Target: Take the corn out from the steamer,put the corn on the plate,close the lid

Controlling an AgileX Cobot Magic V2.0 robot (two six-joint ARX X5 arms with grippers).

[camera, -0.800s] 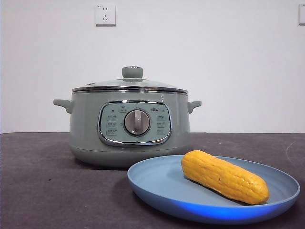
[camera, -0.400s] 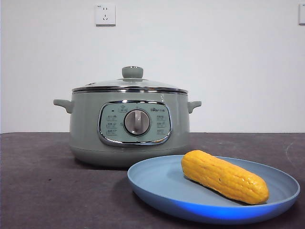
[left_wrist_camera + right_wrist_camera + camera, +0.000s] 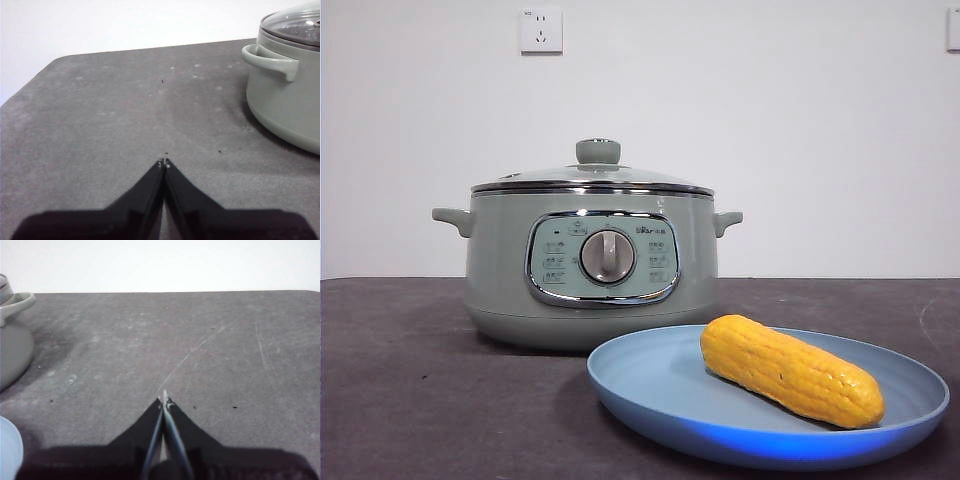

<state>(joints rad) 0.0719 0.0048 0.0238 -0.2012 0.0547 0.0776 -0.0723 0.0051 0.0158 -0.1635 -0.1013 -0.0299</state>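
Note:
The yellow-orange corn (image 3: 788, 370) lies on the blue plate (image 3: 650, 385) at the front right of the table. Behind it stands the sage-green steamer (image 3: 500, 280), and the glass lid (image 3: 595, 176) with its green knob sits shut on top. In the left wrist view the steamer (image 3: 285, 100) and its lid (image 3: 295, 25) show off to one side. My left gripper (image 3: 164, 162) is shut over bare table, away from the pot. My right gripper (image 3: 164, 399) is shut too, empty, with the steamer's handle (image 3: 15, 304) and the plate's edge (image 3: 9, 450) at the picture's side.
The table top (image 3: 400, 400) is a dark grey mat. A white wall with a power socket (image 3: 541, 30) stands behind. Neither arm shows in the front view.

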